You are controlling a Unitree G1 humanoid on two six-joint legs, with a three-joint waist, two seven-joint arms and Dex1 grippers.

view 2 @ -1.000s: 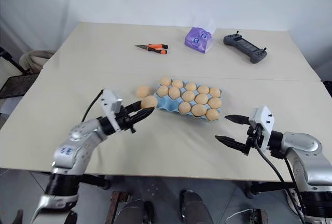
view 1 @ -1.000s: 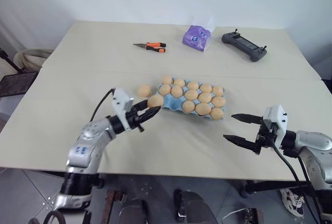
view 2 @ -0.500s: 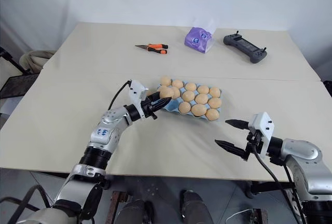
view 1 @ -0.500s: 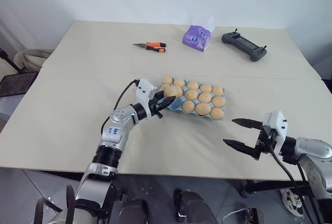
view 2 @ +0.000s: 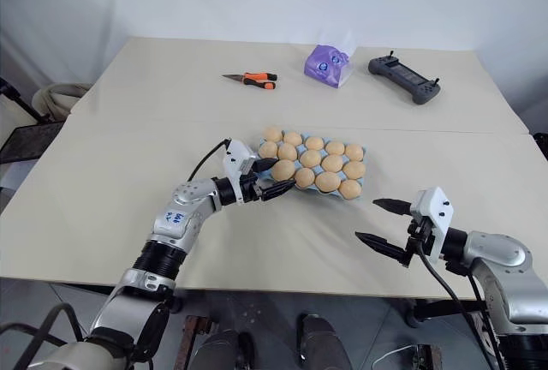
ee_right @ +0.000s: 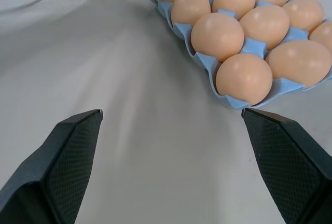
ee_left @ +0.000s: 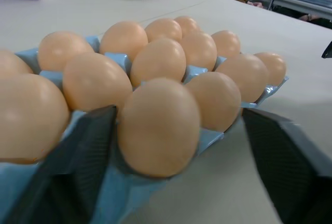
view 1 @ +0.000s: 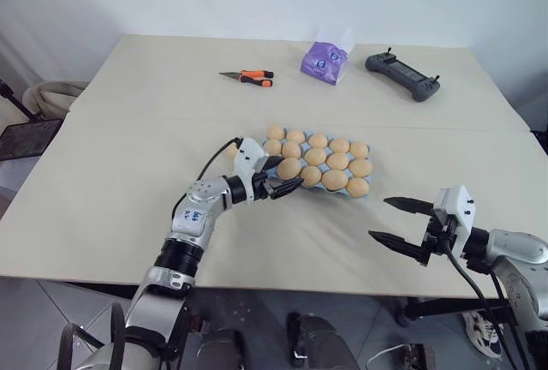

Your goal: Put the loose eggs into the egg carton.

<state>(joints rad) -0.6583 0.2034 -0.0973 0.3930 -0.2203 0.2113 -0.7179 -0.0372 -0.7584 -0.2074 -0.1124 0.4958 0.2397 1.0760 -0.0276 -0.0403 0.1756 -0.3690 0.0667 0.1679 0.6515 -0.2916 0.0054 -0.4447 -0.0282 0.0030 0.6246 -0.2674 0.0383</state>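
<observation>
The light blue egg carton (ee_right: 249, 46) lies at the table's middle, with pale tan eggs in its cups. My left gripper (view 1: 288, 171) is open at the carton's near-left corner. An egg (ee_left: 158, 125) sits in the near row's second cup from the left, between its spread fingers (ee_left: 85, 154). One finger is close beside the egg and the other stands well clear of it. The left wrist covers the table just left of the carton, so any loose eggs there are hidden. My right gripper (view 1: 378, 217) hangs open and empty over bare table, in front of the carton's right end.
Orange-handled pliers (view 1: 248, 76), a purple pouch (view 1: 324, 60) and a black controller (view 1: 402, 74) lie along the far side of the table. The table's front edge runs just below both arms.
My left gripper carried an egg rightward and away from me to the second cup from the left in the carton's near row, then opened; the egg now rests in the cup. The right arm has not moved.
</observation>
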